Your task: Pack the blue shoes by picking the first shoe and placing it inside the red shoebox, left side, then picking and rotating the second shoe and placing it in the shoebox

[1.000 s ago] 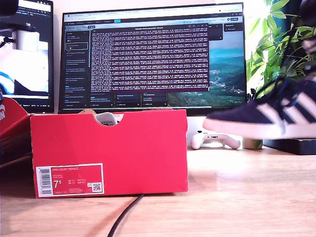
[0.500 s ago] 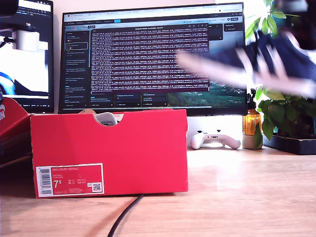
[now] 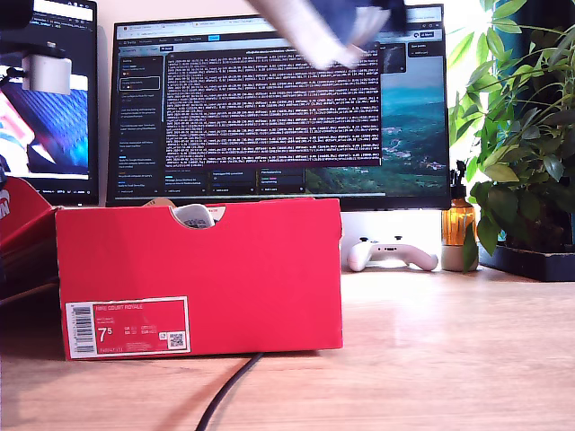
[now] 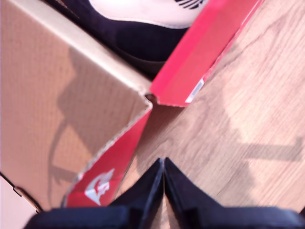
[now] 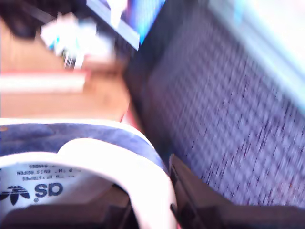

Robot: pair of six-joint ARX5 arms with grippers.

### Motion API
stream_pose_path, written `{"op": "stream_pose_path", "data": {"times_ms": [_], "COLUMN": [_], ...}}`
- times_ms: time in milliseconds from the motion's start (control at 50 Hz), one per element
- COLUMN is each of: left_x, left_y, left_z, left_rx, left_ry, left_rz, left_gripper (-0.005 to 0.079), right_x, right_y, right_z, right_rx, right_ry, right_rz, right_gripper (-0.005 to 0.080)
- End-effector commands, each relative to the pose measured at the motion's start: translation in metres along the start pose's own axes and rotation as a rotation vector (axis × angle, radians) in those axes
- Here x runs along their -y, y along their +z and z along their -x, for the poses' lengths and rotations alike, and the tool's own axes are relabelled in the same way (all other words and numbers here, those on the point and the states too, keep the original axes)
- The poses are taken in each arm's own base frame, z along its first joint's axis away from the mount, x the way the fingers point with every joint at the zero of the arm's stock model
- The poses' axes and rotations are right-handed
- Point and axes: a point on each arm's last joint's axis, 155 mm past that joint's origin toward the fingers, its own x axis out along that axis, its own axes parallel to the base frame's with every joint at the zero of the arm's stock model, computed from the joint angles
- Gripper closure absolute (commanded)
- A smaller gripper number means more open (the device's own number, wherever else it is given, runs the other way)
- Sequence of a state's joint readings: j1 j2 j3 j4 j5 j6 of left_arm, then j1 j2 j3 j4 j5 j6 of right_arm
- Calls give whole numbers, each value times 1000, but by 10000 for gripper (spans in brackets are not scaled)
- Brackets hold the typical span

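The red shoebox (image 3: 198, 278) stands on the wooden table in the exterior view's left half, label facing the camera. One blue shoe lies inside it, showing pale through the notch (image 3: 193, 215) and as navy suede with a white insole (image 4: 143, 24) behind the red box wall (image 4: 205, 52). The other blue shoe (image 3: 323, 31) is a blur high up in front of the monitor. My second gripper (image 5: 152, 205) is shut on its collar, above the white insole (image 5: 71, 176). My first gripper (image 4: 163, 167) is shut on nothing, over the table beside the box corner.
The red lid (image 3: 18, 220) leans at the exterior view's left edge, with its brown inner face (image 4: 62, 95) close to my first gripper. A monitor (image 3: 278, 99), a white game controller (image 3: 391, 253), an amber bottle (image 3: 458, 229) and a plant (image 3: 521, 135) stand behind. A black cable (image 3: 229, 386) crosses the table front.
The held shoe has risen from low at the exterior view's right to the top of the picture and swung toward the left, above the box. The box has not moved.
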State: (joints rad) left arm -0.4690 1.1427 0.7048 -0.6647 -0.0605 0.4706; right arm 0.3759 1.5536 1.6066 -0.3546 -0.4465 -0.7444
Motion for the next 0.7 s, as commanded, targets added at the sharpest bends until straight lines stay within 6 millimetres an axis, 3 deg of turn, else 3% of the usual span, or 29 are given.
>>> {"op": "stream_pose_path", "data": {"times_ms": [0,180,420,680], "left_x": [2,3,3,3], "left_y": [-1,-1,-1,-1], "left_z": [-2,-2,-2,-2], "left_rx": [0,1,2,2], "left_ry": [-6,-10,-11,-10], "left_rz": [6,5,4,5], "left_gripper": [759,759,759,759], "right_x": [8,14,21,8], "right_y": [13,11,-10,-39], "right_z": [-11,-36,-65,-91], "right_rx": [53,92,79,22], "right_ry": [-19,-50,-94,-63], "right_rz": [18,54,172,240], "right_gripper": [765,765,765,765]}}
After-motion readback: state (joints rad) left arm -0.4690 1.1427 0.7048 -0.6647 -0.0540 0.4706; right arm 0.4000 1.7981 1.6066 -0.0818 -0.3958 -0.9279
